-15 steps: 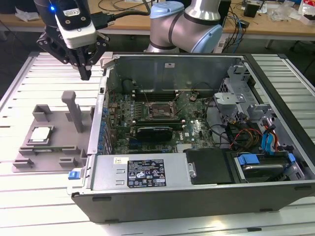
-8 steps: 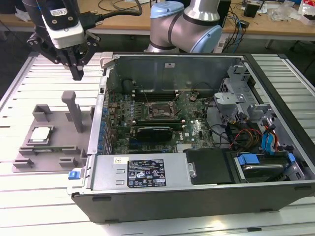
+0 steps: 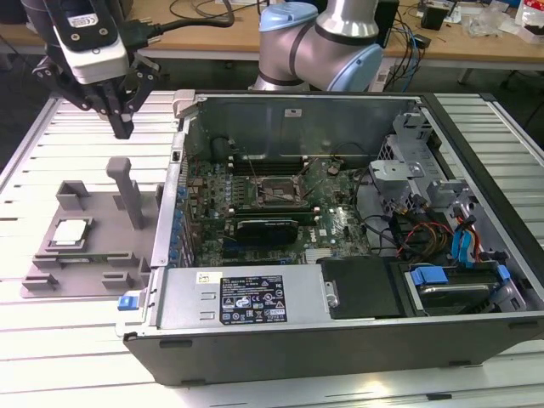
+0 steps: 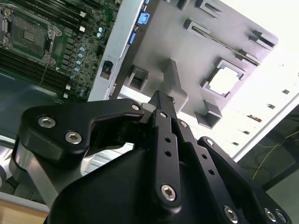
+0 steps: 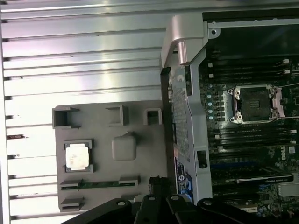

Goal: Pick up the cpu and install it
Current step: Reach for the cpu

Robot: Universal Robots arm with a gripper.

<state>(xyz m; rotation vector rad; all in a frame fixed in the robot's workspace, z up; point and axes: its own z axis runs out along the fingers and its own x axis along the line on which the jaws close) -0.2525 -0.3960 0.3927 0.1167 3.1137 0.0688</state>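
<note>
I am holding my end effector [image 3: 124,127], fingers together and empty, above the grey fixture [image 3: 98,206] where the cpu [image 3: 70,231] is lying.

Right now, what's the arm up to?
The arm's claw hangs shut and empty above the grey fixture, which sits to the exterior view's left of the open PC case. The cpu lies in its pocket on the fixture, not yet picked up. The motherboard socket inside the case has no chip in it.
</note>
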